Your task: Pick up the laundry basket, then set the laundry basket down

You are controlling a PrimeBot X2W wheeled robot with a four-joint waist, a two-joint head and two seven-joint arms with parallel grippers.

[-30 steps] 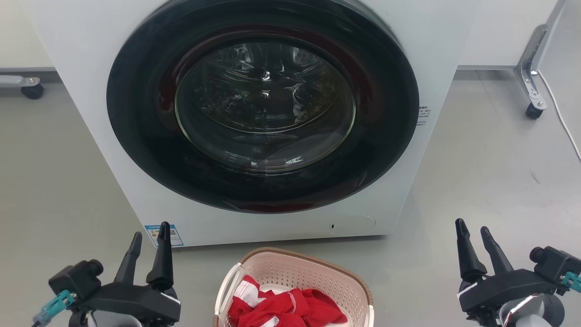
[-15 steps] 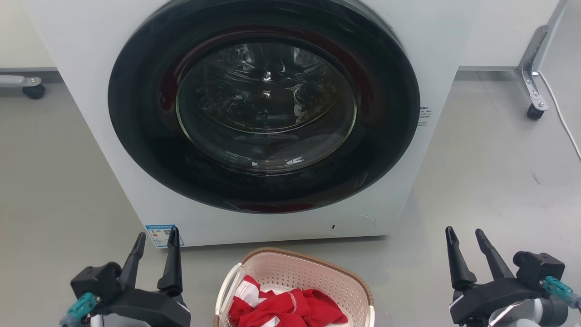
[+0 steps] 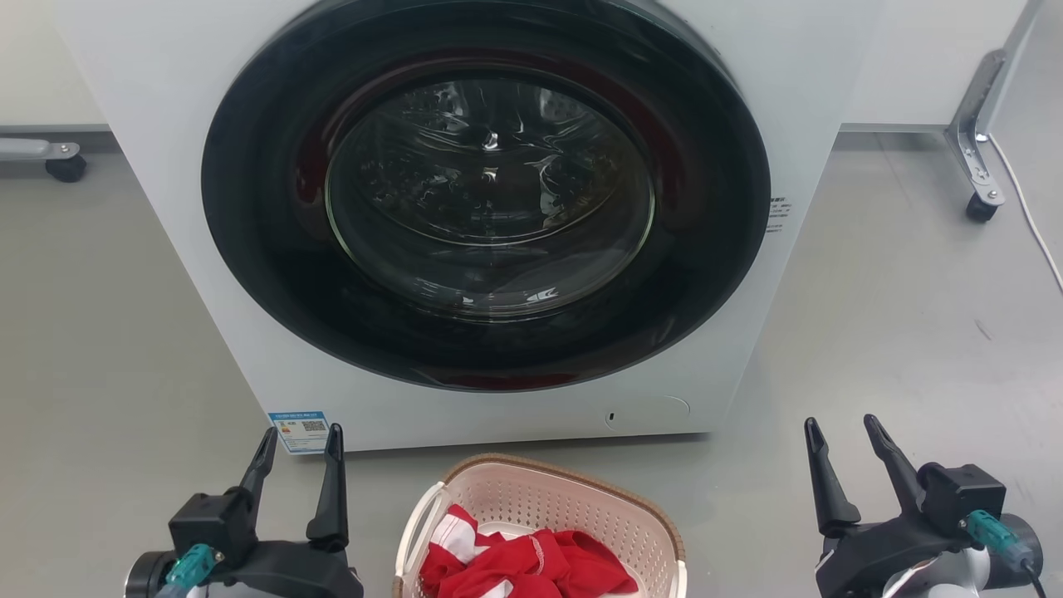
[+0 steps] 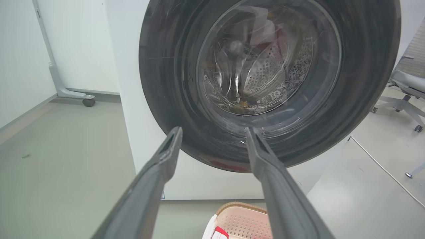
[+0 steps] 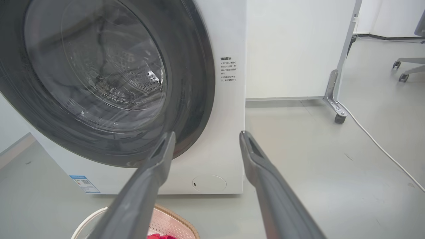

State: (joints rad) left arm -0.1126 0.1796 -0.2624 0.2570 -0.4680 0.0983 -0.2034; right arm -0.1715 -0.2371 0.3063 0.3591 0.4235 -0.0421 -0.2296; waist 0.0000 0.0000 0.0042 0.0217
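Observation:
The laundry basket (image 3: pixel 540 498), cream with perforated walls and a brown rim, stands on the floor at the bottom centre of the head view, in front of the washing machine. Red and white clothes (image 3: pixel 523 565) lie in it. Its far rim shows low in the left wrist view (image 4: pixel 240 209) and the right wrist view (image 5: pixel 176 217). My left gripper (image 3: pixel 301 440) hangs open to the basket's left, apart from it. To the basket's right, my right gripper (image 3: pixel 839 430) is open too, with nothing between its fingers.
A white washing machine (image 3: pixel 166 124) with a shut dark round door (image 3: pixel 486 191) stands close behind the basket. Wheeled frame legs stand at the back left (image 3: pixel 62 166) and back right (image 3: pixel 980 203). A white cable (image 3: pixel 1030 224) runs along the grey floor at right. An office chair (image 4: pixel 408 83) stands beyond.
Both grippers have drawn inward toward the basket and turned at the wrist. The basket has not moved; the head camera has shifted slightly.

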